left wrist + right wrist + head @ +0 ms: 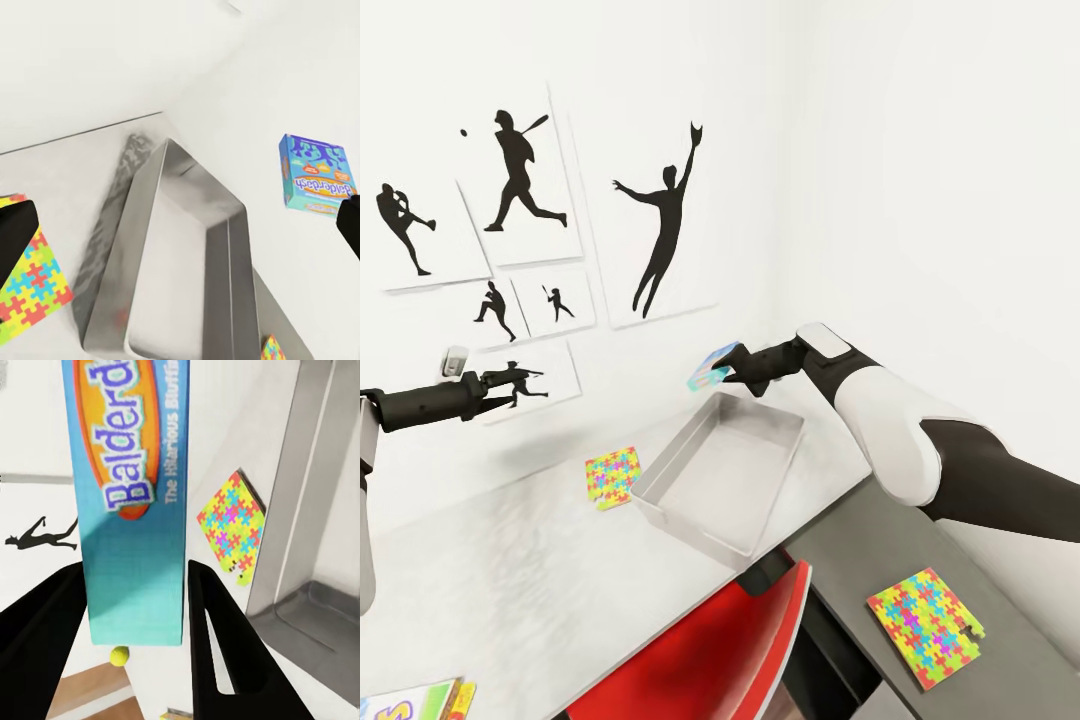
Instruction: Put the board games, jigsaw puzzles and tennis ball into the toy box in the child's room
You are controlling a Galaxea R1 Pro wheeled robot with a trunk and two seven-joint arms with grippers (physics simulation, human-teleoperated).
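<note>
Grey toy box (pixel 760 440) (bare inside) | right fingers (pixel 217 652) clamp board game (pixel 714 368) | left: cannot tell

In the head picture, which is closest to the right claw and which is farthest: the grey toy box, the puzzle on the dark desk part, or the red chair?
1. Toy box, just below the right claw.
2. Red chair, lower, in front of the desk.
3. Puzzle on the dark section, too close to the chair to rank surely.
</note>
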